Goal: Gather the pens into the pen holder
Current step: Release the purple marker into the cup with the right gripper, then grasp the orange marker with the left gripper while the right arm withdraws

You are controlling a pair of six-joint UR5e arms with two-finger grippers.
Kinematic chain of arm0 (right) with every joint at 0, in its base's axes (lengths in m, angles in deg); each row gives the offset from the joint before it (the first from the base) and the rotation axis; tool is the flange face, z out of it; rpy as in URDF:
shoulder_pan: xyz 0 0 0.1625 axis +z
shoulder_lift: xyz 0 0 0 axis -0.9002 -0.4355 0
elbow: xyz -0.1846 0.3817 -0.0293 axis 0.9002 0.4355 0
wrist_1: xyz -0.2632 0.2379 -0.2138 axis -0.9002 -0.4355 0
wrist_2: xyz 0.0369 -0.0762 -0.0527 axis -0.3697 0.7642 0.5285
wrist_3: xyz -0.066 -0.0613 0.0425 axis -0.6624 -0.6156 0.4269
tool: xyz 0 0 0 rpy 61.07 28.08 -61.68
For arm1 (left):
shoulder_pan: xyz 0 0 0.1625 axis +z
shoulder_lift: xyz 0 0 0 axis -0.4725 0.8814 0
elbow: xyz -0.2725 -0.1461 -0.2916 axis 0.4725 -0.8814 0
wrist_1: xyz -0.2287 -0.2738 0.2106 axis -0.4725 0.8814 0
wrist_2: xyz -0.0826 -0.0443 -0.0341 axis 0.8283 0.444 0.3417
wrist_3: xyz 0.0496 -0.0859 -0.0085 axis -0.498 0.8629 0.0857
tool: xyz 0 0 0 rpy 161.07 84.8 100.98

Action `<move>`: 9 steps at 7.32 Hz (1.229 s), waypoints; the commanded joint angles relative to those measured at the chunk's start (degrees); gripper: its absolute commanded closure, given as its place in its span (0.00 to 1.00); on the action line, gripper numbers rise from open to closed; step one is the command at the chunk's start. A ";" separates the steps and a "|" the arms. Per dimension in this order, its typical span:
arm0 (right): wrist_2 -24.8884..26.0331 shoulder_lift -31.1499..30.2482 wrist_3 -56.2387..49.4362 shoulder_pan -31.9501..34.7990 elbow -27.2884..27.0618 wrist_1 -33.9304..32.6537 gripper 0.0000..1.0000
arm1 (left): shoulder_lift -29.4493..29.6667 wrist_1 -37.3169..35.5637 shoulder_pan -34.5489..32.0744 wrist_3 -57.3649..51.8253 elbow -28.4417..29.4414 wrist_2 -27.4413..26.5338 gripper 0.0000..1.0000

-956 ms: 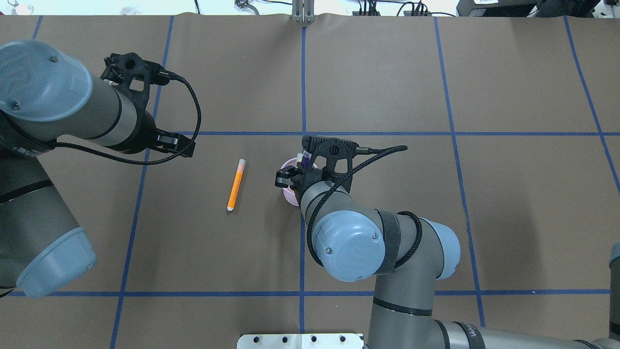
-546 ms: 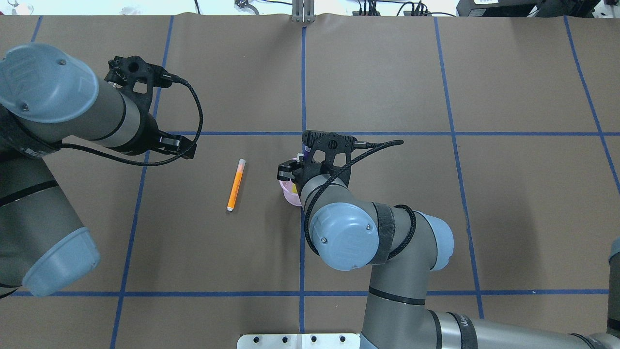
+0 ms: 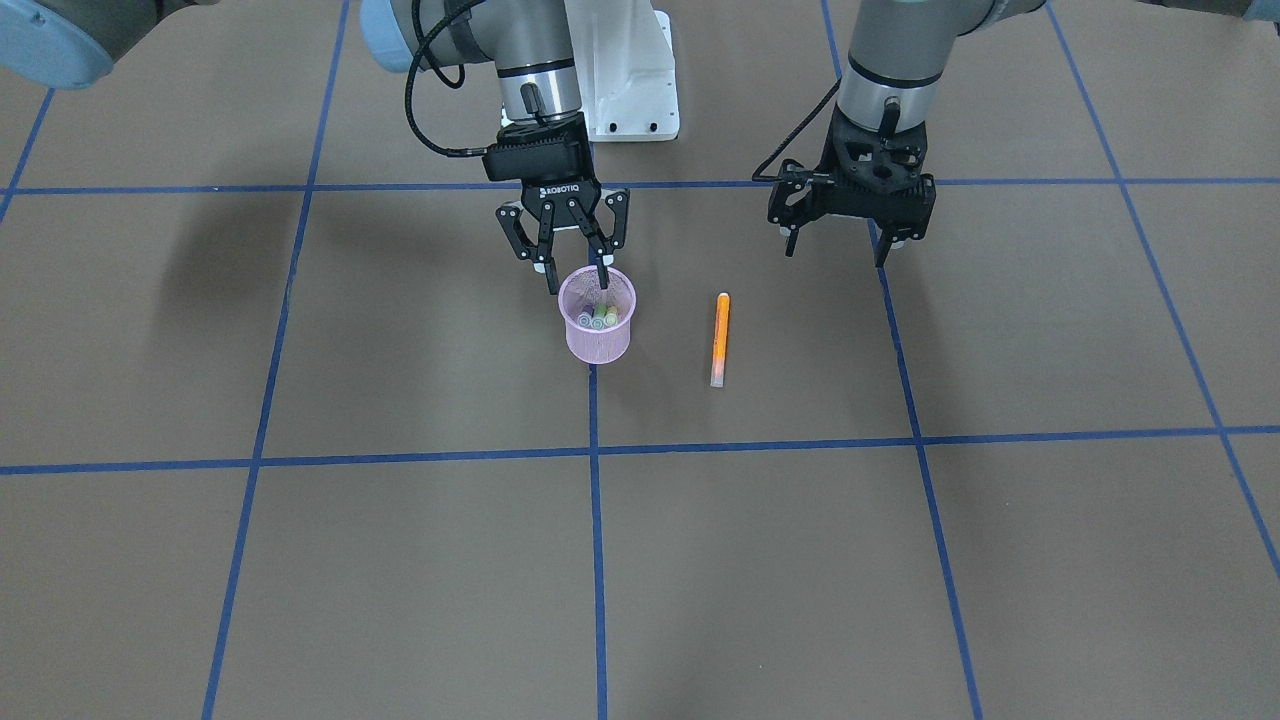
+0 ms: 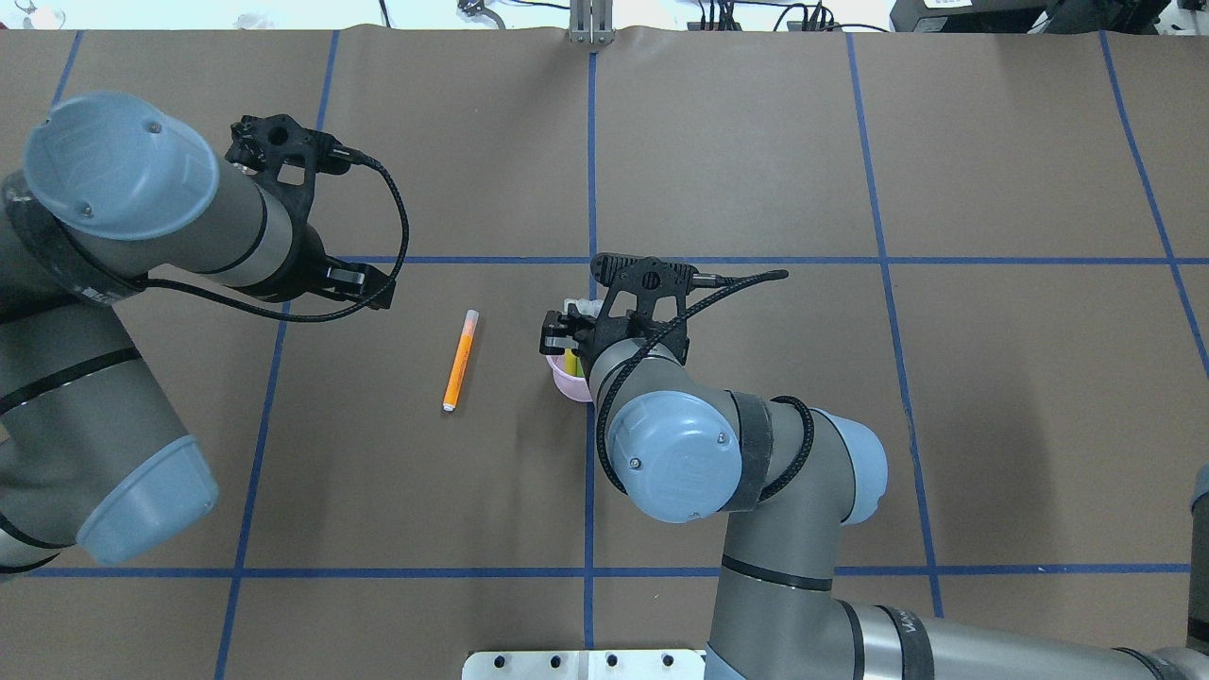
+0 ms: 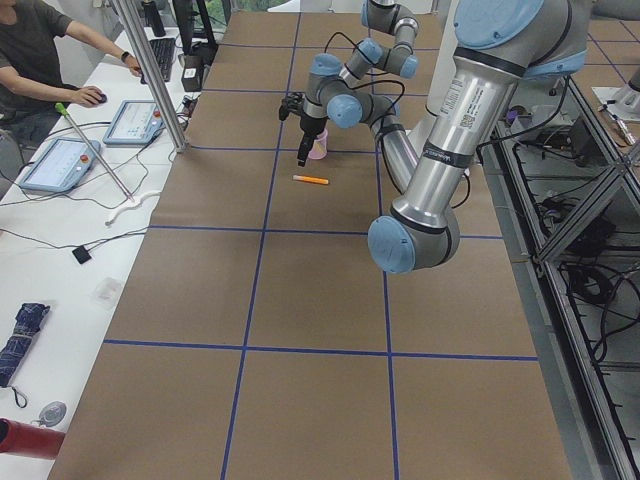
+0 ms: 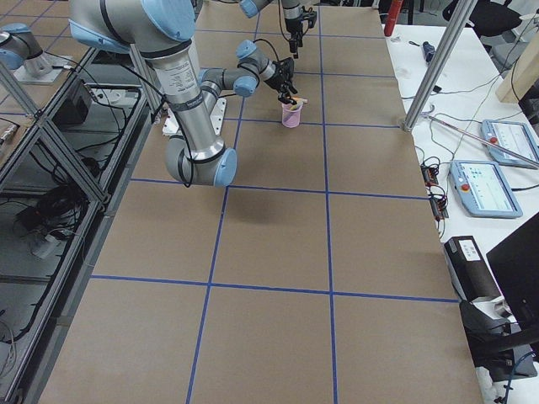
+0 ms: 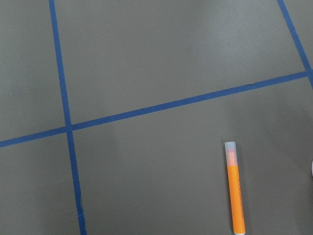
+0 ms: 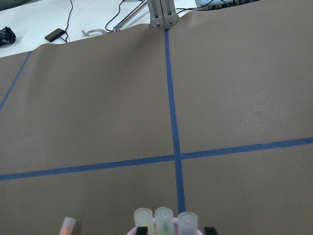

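Pens [image 3: 597, 318] in pen holder [image 3: 598, 346] — right claw [image 3: 578, 283], marked ROBOTIQ, apparently spread at rim.

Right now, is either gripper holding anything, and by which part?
Nothing is held. The right gripper is open over the pen holder and its three pens; the left gripper is empty.

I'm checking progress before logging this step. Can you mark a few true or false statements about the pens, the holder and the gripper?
1. The orange pen lies on the table, outside the holder. True.
2. The holder is empty. False: three pens stand in it.
3. The right gripper is shut on a pen. False: it is open above the holder, holding nothing.
4. The holder stands upright. True.
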 commanded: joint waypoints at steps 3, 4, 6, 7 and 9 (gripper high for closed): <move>-26.38 -12.00 -9.26 13.04 -9.67 0.09 0.00 | 7.59 -0.57 0.96 -12.84 15.84 9.46 0.07; -32.79 -14.99 -12.88 16.81 -9.50 0.00 0.00 | 7.86 -0.32 0.96 -15.26 19.18 10.55 0.10; -47.20 -21.66 -23.75 26.56 -8.80 0.00 0.00 | 12.58 -0.49 0.35 -16.16 27.36 19.83 0.13; -50.75 -23.18 -28.42 29.83 -7.06 -0.09 0.00 | 15.40 -0.58 0.43 -15.64 31.13 20.22 0.12; -59.53 -24.16 -32.67 35.29 -3.45 -0.09 0.00 | 19.54 -0.58 0.43 -15.54 36.34 20.22 0.15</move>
